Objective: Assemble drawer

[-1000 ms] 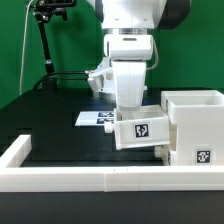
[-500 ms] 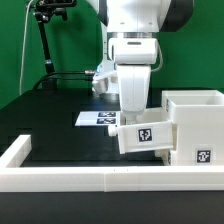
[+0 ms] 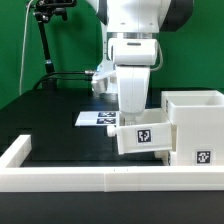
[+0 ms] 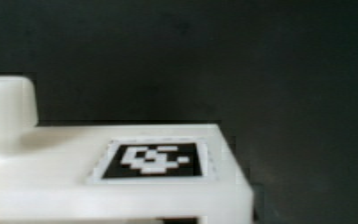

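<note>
I count two drawer parts in the exterior view: one large boxy case [image 3: 196, 128] at the exterior view's right, standing on the black worktop [image 3: 60, 125] with its open top up, and one small tray [image 3: 143, 135] held up against the case's near-left side. I see square tags there: one on the tray's face, one low on the case front [image 3: 203, 156], and those on the marker board [image 3: 97, 119], which lies flat behind the tray and is partly covered by the arm. One low white rim [image 3: 70, 179] runs along the near edge of the worktop.

The tray sits directly under the arm's wrist, tilted a little, touching or nearly touching the case; I cannot tell which. My hand [image 3: 136, 112] is mostly hidden behind the wrist housing and the tray, so I cannot tell from either view whether the fingers are clenched on the tray.

The wrist view is blurred. I make out the tray's white top with one tag [image 4: 155, 160] and one white upright shape [image 4: 5, 112] beside it, cut off at the frame edge.
</note>
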Controlling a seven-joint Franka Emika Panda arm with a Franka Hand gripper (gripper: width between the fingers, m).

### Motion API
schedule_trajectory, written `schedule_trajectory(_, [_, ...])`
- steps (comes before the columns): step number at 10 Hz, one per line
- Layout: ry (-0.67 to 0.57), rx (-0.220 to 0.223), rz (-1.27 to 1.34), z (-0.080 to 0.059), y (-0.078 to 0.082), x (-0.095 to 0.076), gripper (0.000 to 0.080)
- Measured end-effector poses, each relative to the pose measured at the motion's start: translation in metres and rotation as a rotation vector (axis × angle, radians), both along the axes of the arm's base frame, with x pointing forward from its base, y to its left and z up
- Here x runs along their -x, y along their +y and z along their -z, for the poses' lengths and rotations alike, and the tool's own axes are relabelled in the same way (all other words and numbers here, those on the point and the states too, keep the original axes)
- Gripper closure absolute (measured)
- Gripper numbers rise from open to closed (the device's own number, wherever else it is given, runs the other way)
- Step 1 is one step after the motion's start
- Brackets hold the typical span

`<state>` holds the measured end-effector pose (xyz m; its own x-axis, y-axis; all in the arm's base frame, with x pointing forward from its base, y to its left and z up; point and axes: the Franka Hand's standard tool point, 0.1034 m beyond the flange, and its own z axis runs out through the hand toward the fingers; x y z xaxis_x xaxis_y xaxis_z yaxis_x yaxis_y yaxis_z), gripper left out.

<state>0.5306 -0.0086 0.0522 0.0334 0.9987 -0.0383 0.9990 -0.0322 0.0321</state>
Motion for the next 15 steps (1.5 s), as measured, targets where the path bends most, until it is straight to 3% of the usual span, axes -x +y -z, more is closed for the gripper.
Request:
schedule_trajectory(5, [0.027,0.017,0.003,-0.001,0.003,-0.004,0.0755])
schedule_trajectory(9, [0.04,0.026,-0.008,-0.001,0.005,-0.017,0.0755])
schedule_trajectory(15, [0.042,0.03,-0.018,-0.002,0.005,-0.015,0.0755])
